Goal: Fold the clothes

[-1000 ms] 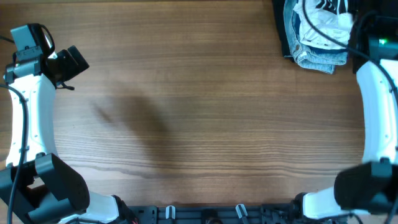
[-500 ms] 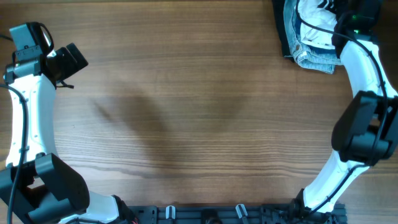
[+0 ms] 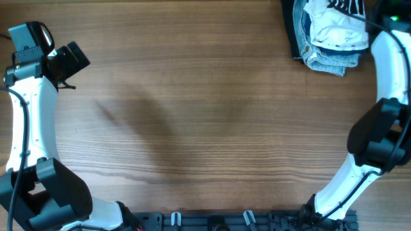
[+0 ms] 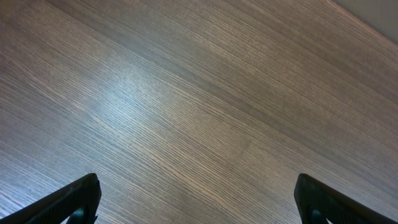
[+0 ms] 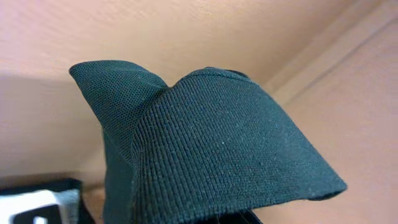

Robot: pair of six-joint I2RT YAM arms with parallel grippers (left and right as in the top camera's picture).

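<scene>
In your right wrist view, the plain black soft-fabric garment (image 5: 217, 143) fills the centre and lower half of the frame. It is matte and carries no print, and its fine knitted weave shows clearly this close up. The cloth is bunched, not flat: it rises from the bottom edge of the frame as a raised fold. One rounded peak stands at the upper left and a broader, smoother hump runs across the middle. A folded edge runs down to a point at the lower right. You cannot tell how much more of it hangs below the frame
</scene>
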